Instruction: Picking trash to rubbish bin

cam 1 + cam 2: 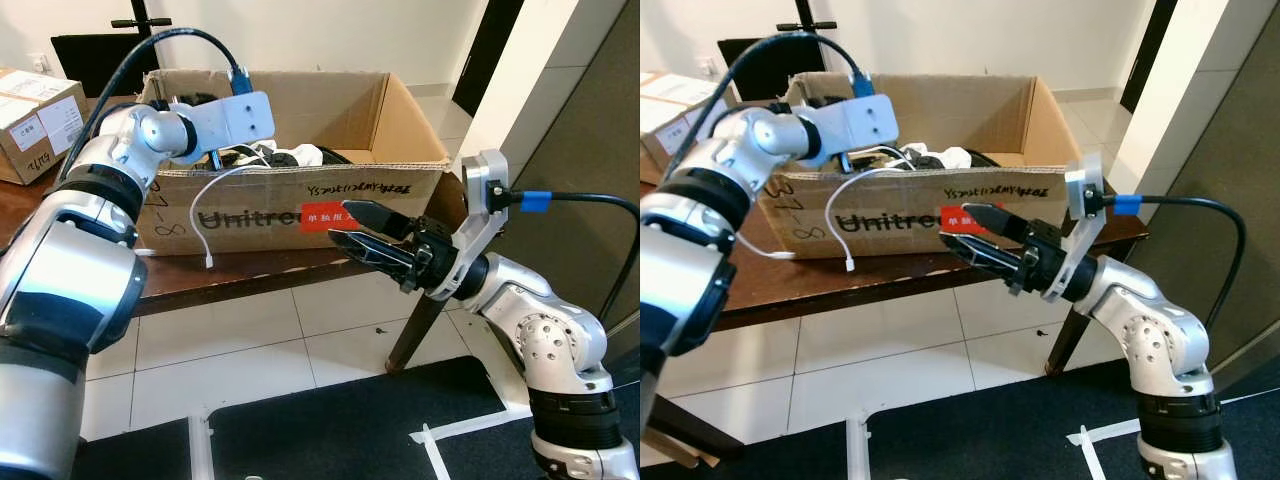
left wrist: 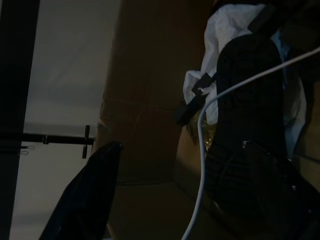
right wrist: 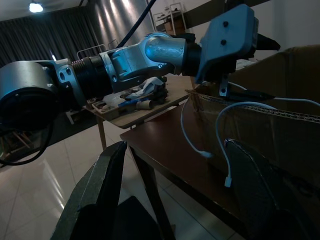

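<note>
Left gripper (image 2: 200,200) reached spread inside cardboard box (image 1: 400,120); should free white cable (image 1: 205,215) at 7 o'clock before retracting; right gripper (image 1: 365,235) idled, parted.

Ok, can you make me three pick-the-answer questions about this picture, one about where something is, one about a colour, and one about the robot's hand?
1. Where is the cardboard box?
A. on the brown table
B. on the floor
C. on a chair

2. What colour is the thin cable hanging over the box's front?
A. red
B. white
C. green

3. How are the fingers of the right gripper?
A. open, holding nothing
C. shut on a bottle
B. shut on a sock

Answers:
1 A, the box rests on the tabletop.
2 B, the cable is white against the cardboard.
3 A, there is a gap between the black fingers and nothing in it.
</note>
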You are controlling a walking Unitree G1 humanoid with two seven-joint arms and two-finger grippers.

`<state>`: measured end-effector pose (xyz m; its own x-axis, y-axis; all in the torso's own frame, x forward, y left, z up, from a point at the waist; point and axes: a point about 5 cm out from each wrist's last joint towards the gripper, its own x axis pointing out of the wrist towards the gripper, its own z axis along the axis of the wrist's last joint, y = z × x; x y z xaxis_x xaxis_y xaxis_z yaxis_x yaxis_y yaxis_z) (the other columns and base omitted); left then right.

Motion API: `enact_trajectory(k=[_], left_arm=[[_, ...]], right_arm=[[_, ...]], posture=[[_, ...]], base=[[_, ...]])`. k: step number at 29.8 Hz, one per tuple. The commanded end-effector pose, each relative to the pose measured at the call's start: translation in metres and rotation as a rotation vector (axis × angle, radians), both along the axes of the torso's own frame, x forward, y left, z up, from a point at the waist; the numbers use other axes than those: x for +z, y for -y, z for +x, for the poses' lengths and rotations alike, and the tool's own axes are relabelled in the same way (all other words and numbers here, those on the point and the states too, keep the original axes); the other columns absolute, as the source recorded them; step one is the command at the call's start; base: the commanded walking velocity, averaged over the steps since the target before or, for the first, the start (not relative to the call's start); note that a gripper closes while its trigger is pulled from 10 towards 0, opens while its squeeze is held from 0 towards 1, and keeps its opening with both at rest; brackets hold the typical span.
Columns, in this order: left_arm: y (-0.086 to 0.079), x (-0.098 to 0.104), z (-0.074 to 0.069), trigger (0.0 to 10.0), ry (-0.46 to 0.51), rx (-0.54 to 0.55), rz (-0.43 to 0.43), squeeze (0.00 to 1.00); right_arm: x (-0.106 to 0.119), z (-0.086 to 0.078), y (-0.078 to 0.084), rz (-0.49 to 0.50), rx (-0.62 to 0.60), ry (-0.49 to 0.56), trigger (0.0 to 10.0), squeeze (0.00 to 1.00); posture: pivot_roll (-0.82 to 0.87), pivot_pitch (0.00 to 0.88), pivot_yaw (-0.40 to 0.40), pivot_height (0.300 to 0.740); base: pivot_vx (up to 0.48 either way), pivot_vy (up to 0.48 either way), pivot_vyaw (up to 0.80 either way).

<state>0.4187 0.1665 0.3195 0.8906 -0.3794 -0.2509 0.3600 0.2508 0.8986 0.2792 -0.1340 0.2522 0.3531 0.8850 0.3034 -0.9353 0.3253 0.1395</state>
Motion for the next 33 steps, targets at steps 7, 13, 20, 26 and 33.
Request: enact_trajectory(k=[7, 13, 20, 26, 33], left_arm=[[0.0, 0.05, -0.001, 10.0, 0.086, 0.049, -0.486, 0.0], [-0.019, 0.111, -0.014, 10.0, 0.275, 0.077, -0.93, 0.0], [-0.02, 0.121, -0.021, 10.0, 0.179, -0.052, -0.957, 0.0], [-0.029, 0.101, -0.023, 10.0, 0.118, -0.163, -0.929, 0.0], [-0.063, 0.074, -0.031, 10.0, 0.209, -0.053, -0.911, 1.0]], right_arm=[[0.011, 0.0, -0.001, 0.02, -0.006, 0.03, 10.0, 0.0], [0.015, 0.0, 0.0, 0.037, -0.004, 0.037, 10.0, 0.0], [0.013, -0.002, -0.003, 0.011, -0.001, 0.037, 10.0, 0.0], [-0.003, 0.002, -0.008, -0.146, -0.075, 0.058, 10.0, 0.0], [-0.02, 0.008, -0.022, -0.345, -0.131, 0.128, 10.0, 0.0]], posture=[[0.0, 0.105, 0.009, 0.74], [0.01, 0.105, 0.007, 0.74], [0.0, 0.101, 0.021, 0.74], [-0.01, 0.103, 0.021, 0.74], [0.01, 0.102, 0.012, 0.74]], base=[[0.0, 0.0, 0.0], [0.0, 0.0, 0.0], [0.0, 0.0, 0.0], [0.0, 0.0, 0.0], [0.0, 0.0, 0.0]])
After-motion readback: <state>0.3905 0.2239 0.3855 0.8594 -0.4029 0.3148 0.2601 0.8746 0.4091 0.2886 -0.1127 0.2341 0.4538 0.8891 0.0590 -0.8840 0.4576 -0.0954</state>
